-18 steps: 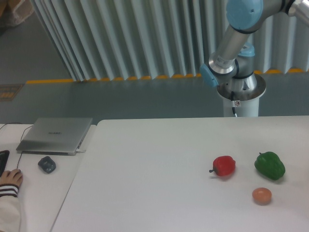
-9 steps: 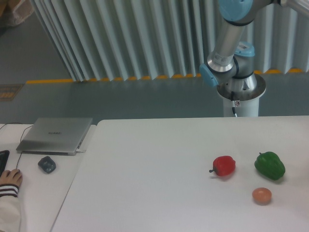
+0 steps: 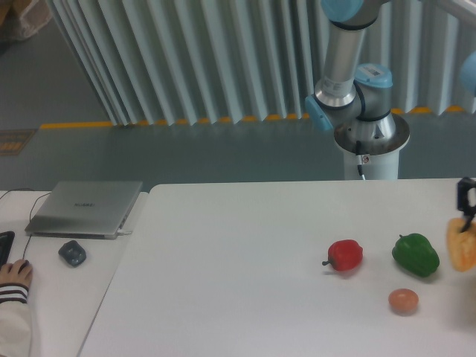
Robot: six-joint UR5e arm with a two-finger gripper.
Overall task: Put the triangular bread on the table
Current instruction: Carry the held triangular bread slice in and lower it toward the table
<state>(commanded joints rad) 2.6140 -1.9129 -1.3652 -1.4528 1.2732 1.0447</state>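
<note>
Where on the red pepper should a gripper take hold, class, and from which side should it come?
Grip the red pepper across its rounded body, coming straight down from above. It lies on its side on the table with its stem pointing left, so close front-to-back, clear of the stem. The green pepper sits apart to its right, leaving room.

Silver tube arm (image 3: 341, 52) with light blue joint caps, round white and grey base (image 3: 370, 145), thin black cable, small red mark, black gripper (image 3: 466, 201) at frame edge
</note>
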